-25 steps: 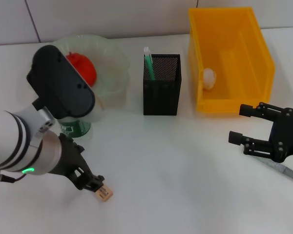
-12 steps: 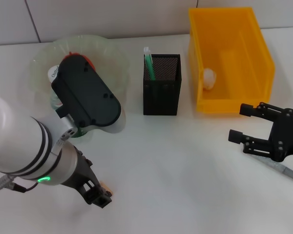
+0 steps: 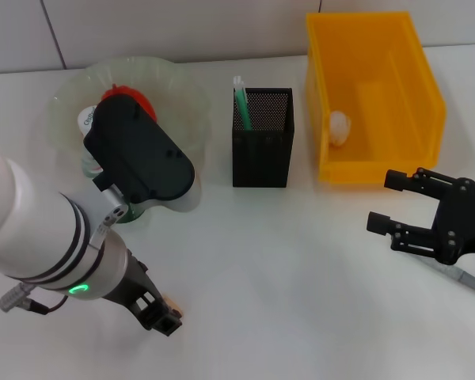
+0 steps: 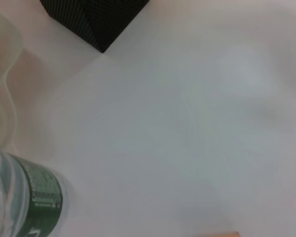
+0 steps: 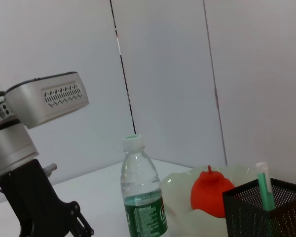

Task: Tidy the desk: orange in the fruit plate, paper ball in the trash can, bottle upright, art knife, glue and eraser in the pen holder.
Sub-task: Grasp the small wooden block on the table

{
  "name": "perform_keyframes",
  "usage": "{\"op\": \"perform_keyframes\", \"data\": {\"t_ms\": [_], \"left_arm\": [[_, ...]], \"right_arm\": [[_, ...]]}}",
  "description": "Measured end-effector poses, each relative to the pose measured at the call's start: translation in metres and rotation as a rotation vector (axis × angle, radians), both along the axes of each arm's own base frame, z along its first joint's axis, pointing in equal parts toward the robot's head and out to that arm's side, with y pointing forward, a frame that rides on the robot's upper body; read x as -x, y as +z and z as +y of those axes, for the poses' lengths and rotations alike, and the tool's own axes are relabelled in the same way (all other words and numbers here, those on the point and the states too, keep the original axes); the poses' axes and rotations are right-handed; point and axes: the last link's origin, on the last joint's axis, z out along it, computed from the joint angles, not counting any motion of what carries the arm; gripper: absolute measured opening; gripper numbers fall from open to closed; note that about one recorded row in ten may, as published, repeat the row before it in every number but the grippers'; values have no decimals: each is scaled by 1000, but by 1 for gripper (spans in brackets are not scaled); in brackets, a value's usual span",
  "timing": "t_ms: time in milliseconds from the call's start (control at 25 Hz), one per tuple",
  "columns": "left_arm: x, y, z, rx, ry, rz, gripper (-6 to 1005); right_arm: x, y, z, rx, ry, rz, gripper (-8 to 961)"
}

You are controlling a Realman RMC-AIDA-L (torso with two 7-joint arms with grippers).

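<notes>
Over eraser: left gripper

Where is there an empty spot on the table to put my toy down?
The widest bare patch of table lies in front of the pen holder, between the left gripper and the right gripper. It is crowded around the fruit plate and bottle.

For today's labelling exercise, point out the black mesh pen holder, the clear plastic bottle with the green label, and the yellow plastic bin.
black mesh pen holder [image 3: 262, 162], head view, front mesh wall.
clear plastic bottle with the green label [image 5: 144, 197], right wrist view, body just above the label.
yellow plastic bin [image 3: 423, 93], head view, right side wall.
</notes>
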Motion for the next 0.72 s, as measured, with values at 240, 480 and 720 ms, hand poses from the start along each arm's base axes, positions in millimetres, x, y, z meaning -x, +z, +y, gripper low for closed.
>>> {"op": "perform_keyframes", "data": {"t_ms": [240, 480, 720], "left_arm": [[4, -11, 0, 2, 4, -12, 786], [4, -12, -1, 1, 1, -15, 783], [2, -13, -1, 10, -8, -9, 781]], "right_arm": [[0, -1, 2, 0, -1, 7, 763], [0, -2, 3, -1, -4, 7, 763], [1, -2, 4, 0, -5, 7, 763]]}}
